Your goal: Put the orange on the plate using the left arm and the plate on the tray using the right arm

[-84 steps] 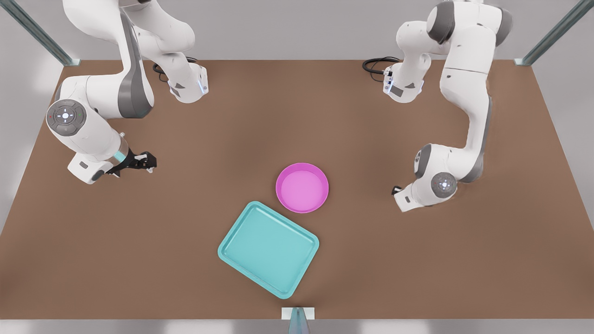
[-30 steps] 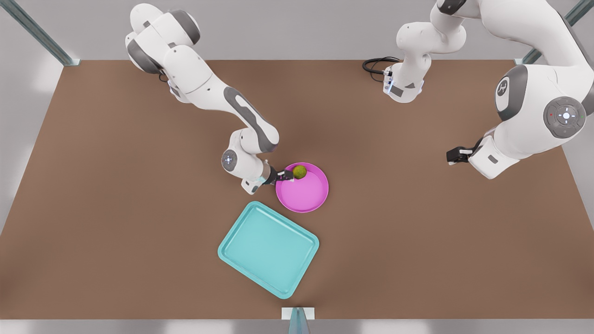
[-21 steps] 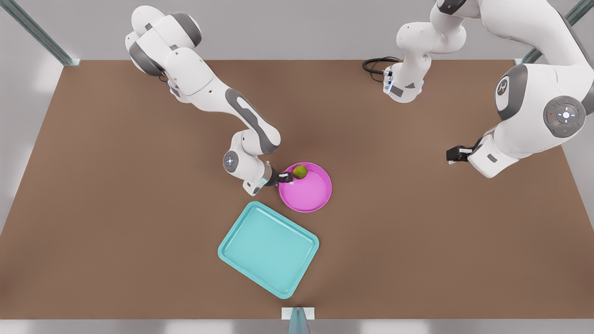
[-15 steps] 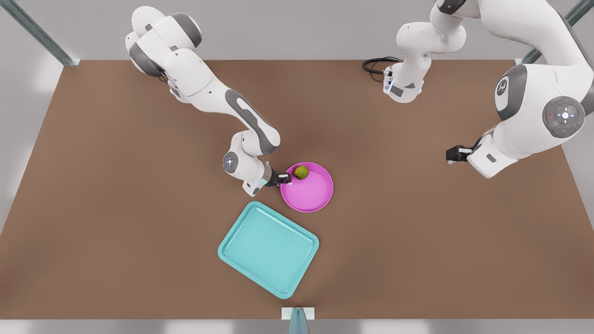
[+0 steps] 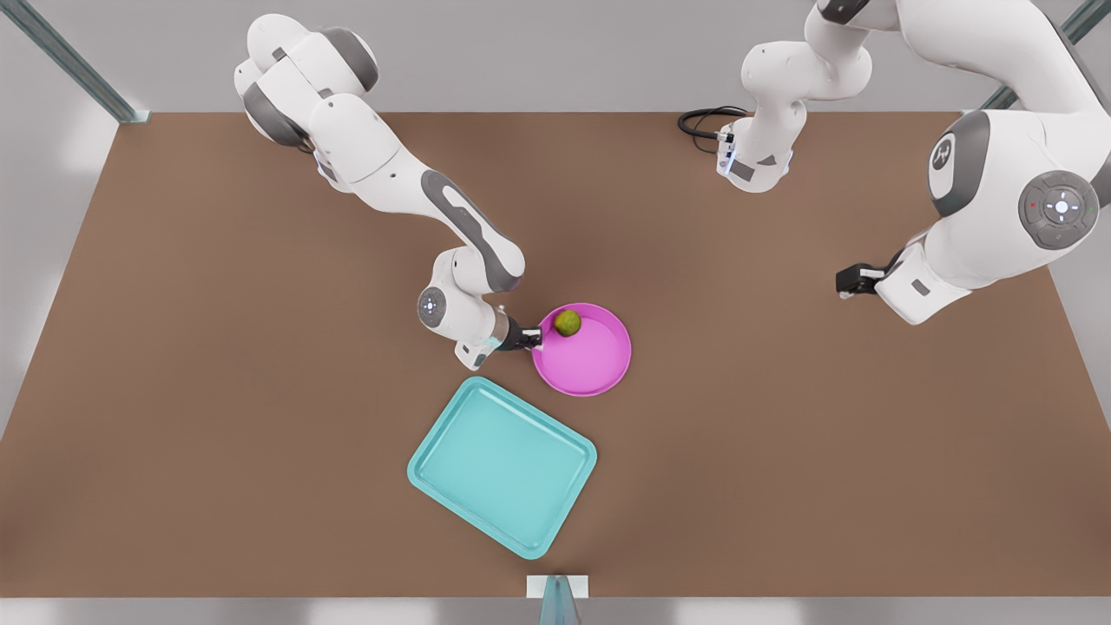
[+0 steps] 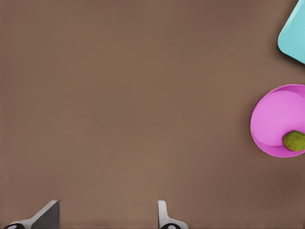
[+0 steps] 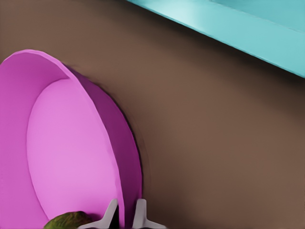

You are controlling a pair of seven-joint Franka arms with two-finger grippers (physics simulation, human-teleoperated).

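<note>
The pink plate (image 5: 593, 366) lies on the table just beyond the teal tray (image 5: 503, 464), with the yellow-green orange (image 5: 568, 323) in it near its far rim. My right gripper (image 5: 533, 338), on the arm at the front view's left, is shut on the plate's near-left rim. In the right wrist view its fingers (image 7: 110, 213) straddle the plate's wall (image 7: 125, 157), the orange (image 7: 69, 220) just inside. My left gripper (image 5: 849, 279) hovers open at the front view's right, well away from the plate. Its wrist view shows the left gripper (image 6: 105, 218) over bare table, the plate (image 6: 274, 114) and the orange (image 6: 294, 140).
The tray's corner (image 6: 294, 40) and its rim (image 7: 228, 28) lie close to the plate, with a narrow strip of brown table between them. A black cable (image 5: 703, 117) coils at the table's far edge by an arm base. A metal post (image 5: 557, 601) stands at the near edge.
The plate, with the orange in it, has slid a little toward the front view's right while my right gripper stays on its rim. The left arm has shifted only slightly.
</note>
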